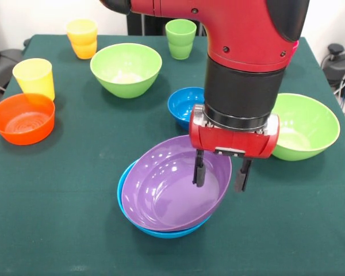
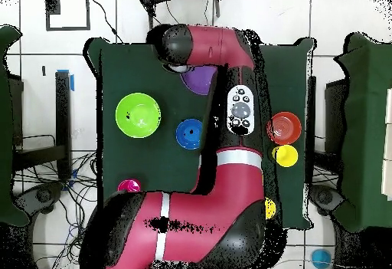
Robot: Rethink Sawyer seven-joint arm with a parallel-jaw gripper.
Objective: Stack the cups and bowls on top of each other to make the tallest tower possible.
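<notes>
glossy plastic bowls [image 1: 172,187], matt cloth table [image 1: 57,195]

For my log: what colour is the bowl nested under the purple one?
Blue, clearest in the front view.

dark green table [image 1: 57,201] filling the front view, white tiled floor [image 2: 46,59] surrounding it from overhead, black cables [image 2: 57,185] trailing across the tiles

Open green surface [image 1: 57,201] lies left of the purple bowl [image 1: 167,190]; behind it, the small blue bowl [image 1: 184,104] and a green bowl [image 1: 307,126] crowd close.
</notes>
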